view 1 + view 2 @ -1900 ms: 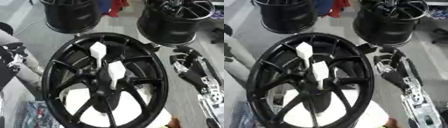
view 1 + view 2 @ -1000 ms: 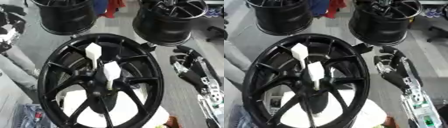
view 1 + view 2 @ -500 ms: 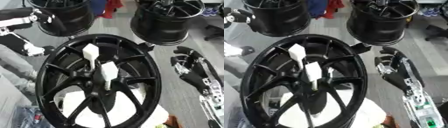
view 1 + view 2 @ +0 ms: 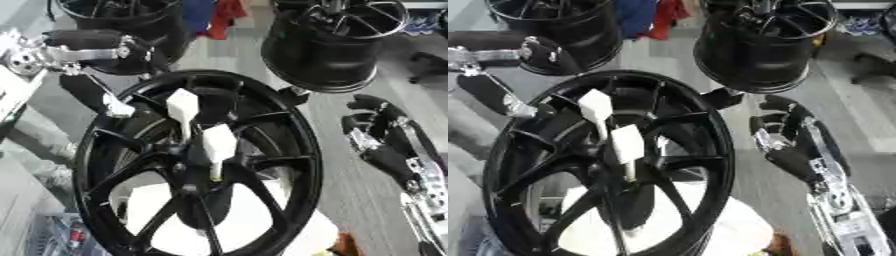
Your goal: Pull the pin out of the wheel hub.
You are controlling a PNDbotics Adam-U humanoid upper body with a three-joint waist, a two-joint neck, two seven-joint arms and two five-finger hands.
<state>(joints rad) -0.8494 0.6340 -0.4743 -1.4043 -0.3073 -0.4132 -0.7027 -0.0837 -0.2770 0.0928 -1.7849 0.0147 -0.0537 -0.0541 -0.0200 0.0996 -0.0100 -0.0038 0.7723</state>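
Blur hides detail on your left hand [image 4: 96,47] at upper left; it's by the wheel hub [image 4: 197,165] rim, can't tell if fingers are curled or straight, nor if it touches. Hub's lower edge is cut off by the frame. Pins: 2 white ones, pin [image 4: 218,145] at hub centre, second white piece [image 4: 182,107] just above it on a spoke. Spare wheels [image 4: 337,42] behind: 2. Your right hand [image 4: 785,137] sits right of the hub, apart from it, fingers relaxed, holding nothing.
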